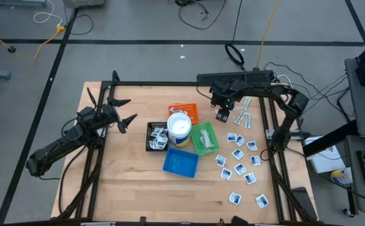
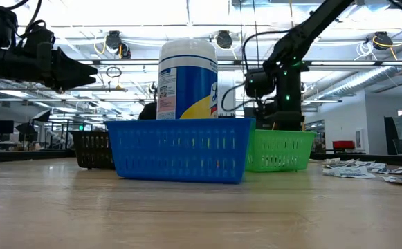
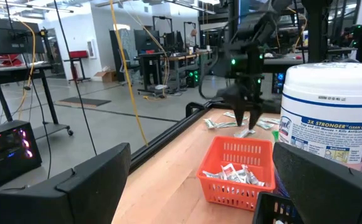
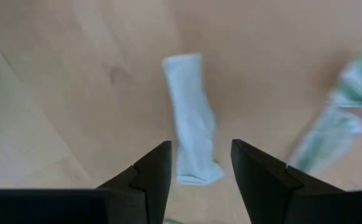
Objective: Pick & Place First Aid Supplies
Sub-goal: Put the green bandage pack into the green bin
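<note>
Right tool (image 1: pixel 222 115) sits upper centre-right of the high view, beside the orange tray (image 1: pixel 190 109), fingers spread and pointing down at a pale wrapped strip (image 4: pixel 192 146) on the table (image 1: pixel 107 188). In its wrist view the strip lies between the fingertips, not yet pinched; this looks lined up for a grab. More strips (image 1: pixel 244 117) lie just beside it, and the square packets (image 1: pixel 240 168) are scattered lower right. Trays cluster mid-table around the white tub (image 1: pixel 179 128), likely so sorted items drop close by. The orange tray already holds some packets. Left tool (image 1: pixel 127 119) waits mid-left, raised, fingers spread, holding nothing.
</note>
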Robot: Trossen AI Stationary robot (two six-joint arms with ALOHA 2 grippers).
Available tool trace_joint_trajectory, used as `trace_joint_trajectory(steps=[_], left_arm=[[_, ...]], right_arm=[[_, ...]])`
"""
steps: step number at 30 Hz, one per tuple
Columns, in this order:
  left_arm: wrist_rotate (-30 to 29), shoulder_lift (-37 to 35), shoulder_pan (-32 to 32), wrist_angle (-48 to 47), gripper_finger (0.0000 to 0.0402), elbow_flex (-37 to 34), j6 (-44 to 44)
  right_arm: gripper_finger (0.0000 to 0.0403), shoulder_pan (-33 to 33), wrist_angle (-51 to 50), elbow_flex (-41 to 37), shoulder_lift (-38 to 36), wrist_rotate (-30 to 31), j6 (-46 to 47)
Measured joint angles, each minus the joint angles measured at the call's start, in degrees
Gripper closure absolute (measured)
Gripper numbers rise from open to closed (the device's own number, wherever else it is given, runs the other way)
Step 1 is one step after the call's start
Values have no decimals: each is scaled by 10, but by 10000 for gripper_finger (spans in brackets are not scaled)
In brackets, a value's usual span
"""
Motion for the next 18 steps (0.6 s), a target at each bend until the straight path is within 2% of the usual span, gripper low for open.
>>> trace_joint_trajectory(steps=[6, 10, 14, 18], left_arm=[[0, 0, 0, 0, 4, 0, 0], [0, 0, 0, 0, 4, 0, 0], [0, 0, 0, 0, 4, 0, 0], [0, 0, 0, 0, 4, 0, 0]], right_arm=[[241, -7, 14, -1, 36, 1, -2], [255, -9, 22, -1, 38, 0, -2], [300, -11, 23, -1, 38, -1, -8], [371, -11, 23, -1, 38, -1, -12]])
